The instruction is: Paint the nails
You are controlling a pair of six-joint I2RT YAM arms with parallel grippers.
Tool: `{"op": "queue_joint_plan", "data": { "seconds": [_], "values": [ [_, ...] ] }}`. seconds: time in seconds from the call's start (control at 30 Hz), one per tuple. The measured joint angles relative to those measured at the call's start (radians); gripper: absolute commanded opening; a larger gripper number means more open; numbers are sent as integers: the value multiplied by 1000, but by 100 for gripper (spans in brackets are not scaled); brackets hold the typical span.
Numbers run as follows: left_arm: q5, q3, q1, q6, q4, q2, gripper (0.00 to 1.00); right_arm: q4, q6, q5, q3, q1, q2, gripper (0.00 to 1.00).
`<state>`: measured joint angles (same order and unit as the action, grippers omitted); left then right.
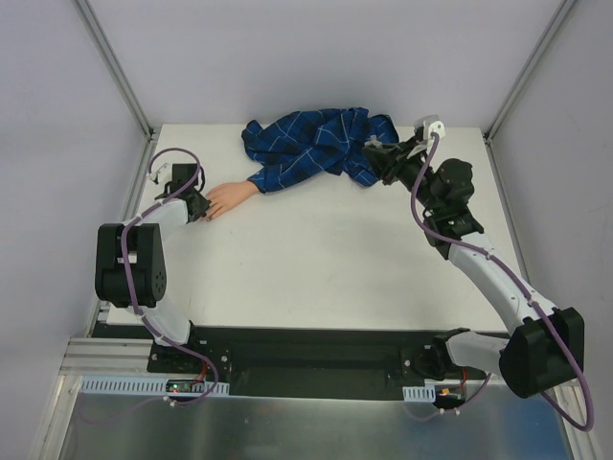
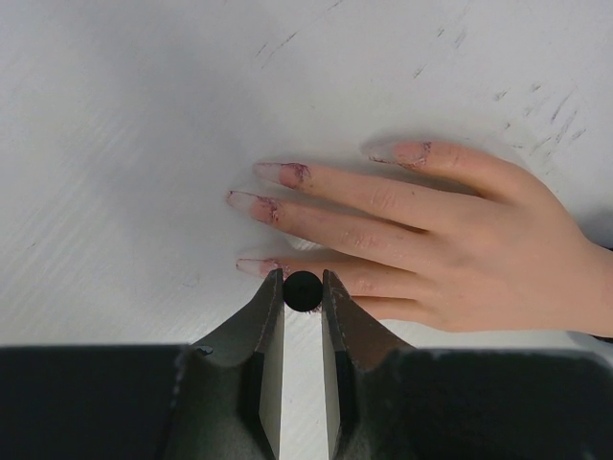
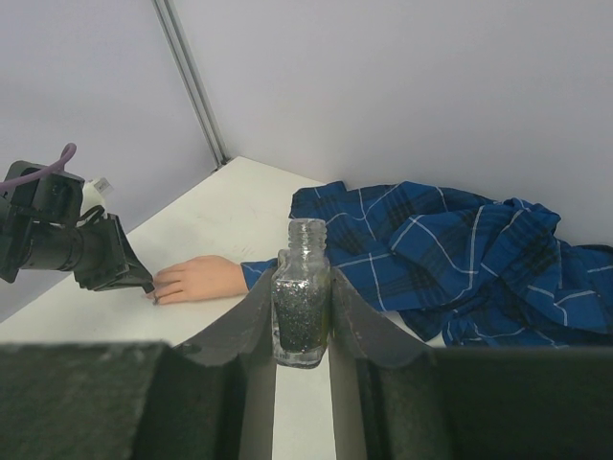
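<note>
The peach dummy hand point(image 2: 450, 259) lies flat on the white table point(image 2: 124, 144), fingers pointing left. Its nails point(image 2: 295, 173) carry purplish smears. A blue checked sleeve point(image 1: 321, 144) runs off to the right. My left gripper point(image 2: 303, 278) is shut on a round black brush cap point(image 2: 303, 291), which I see end-on over the finger nearest the camera, close behind its nail point(image 2: 259, 265). In the top view this gripper point(image 1: 198, 206) sits at the fingertips of the hand point(image 1: 230, 196). My right gripper point(image 3: 302, 280) is shut on an uncapped glass bottle point(image 3: 301, 321) of dark glittery polish, held upright by the sleeve's far end.
The crumpled blue checked shirt point(image 3: 460, 254) covers the back middle of the table point(image 1: 326, 268). Grey walls with metal corner posts point(image 1: 115, 67) close off the back and sides. The right arm point(image 1: 479, 259) reaches diagonally over the table's right side.
</note>
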<state>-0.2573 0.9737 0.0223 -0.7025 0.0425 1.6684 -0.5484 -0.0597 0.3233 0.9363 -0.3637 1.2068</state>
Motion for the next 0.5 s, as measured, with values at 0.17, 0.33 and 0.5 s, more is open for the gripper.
{"op": "queue_joint_plan", "data": {
  "seconds": [0.17,0.33,0.5],
  "values": [
    [-6,6,8,1,6,0,0,-1,0,0,0,0,0,0],
    [-6,10,12,1,9,1,0,-1,0,0,0,2,0,0],
    [-5,14,12,0,7,11,0,-1,0,0,0,4,0,0]
  ]
}}
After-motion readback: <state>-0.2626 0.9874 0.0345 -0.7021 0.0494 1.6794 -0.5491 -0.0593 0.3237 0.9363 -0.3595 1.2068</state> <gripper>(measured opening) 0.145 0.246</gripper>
